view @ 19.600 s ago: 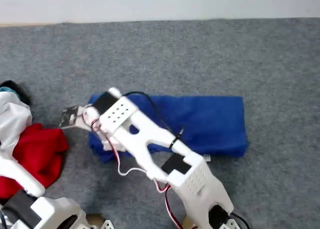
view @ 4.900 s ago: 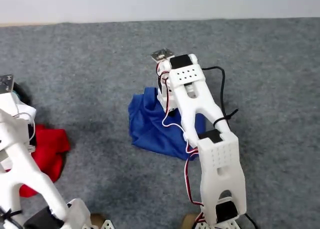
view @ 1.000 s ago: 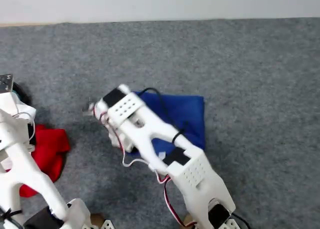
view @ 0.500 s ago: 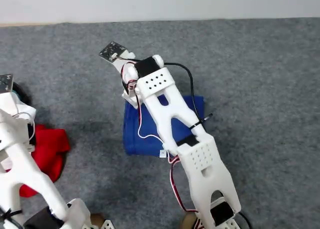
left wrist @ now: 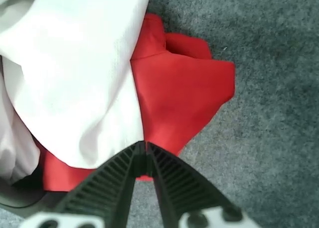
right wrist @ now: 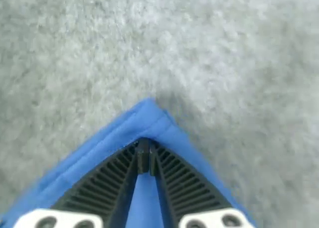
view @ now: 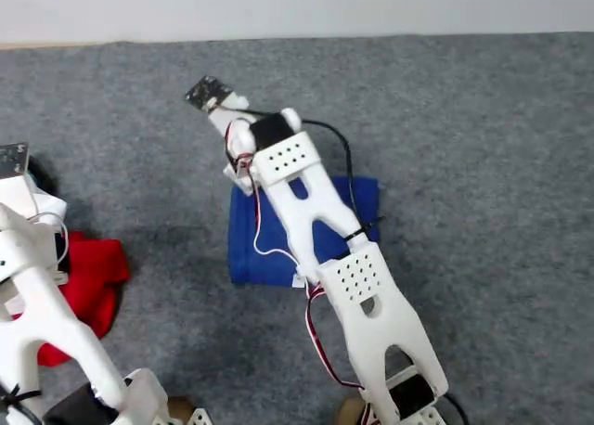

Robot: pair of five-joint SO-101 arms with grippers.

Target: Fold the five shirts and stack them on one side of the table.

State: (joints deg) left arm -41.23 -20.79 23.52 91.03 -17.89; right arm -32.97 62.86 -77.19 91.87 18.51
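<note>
The left arm (view: 46, 328) rises nearest the bases, along the left edge of the desk (view: 501, 156). Its hand (left wrist: 145, 148) has the fingers pressed together, and nothing shows between them. The tips hang above the line where a white shirt (left wrist: 75, 73) overlaps a red shirt (view: 93, 276). Whether they touch the cloth cannot be told. Both garments lie crumpled and unfolded at the left edge, toward the near side. The white one lies partly on top of the red one. The red one spreads onto the grey desk covering on the side away from that edge.

Further in, the right arm (view: 362, 295) runs from the near edge diagonally toward the middle of the desk. It crosses over the blue shirt (view: 371, 202). This shirt lies flat as a folded, roughly square packet about midway between the left and right edges. It is well apart from the red shirt, with grey covering between the two.

The right hand (right wrist: 143, 156) stands at the far-left corner of the packet. Its fingers are pressed together at the tips. In the right wrist view the tips lie over blue cloth just inside that corner. The corner juts a little beyond them and lies flat on the grey covering. Whether the tips press on the shirt or hang just above it cannot be determined.

Beyond the hand, the grey covering runs on to the far edge of the desk, where a pale wall (view: 278, 7) stands.
</note>
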